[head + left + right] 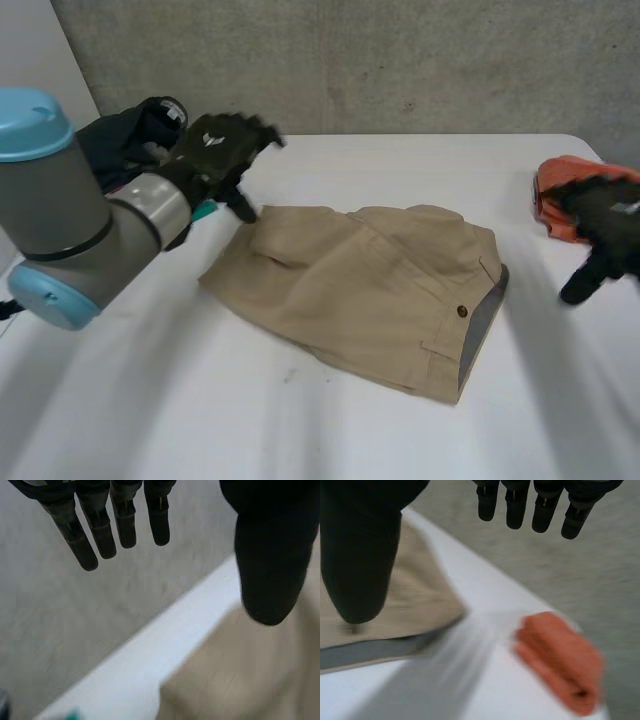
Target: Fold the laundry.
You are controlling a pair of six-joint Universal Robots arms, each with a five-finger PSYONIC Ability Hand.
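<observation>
Lying flat on the white table point(330, 430): tan pants point(370, 290).
The left hand point(220, 150) is spread wide by one corner; the right hand point(605, 225), spread too, is near an orange cloth point(552, 190).

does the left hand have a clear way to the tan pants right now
Probably yes. The left hand is open, right at the far left corner of the tan pants, with nothing lying between them; the dark clothes sit behind the hand, out of the way.
</observation>
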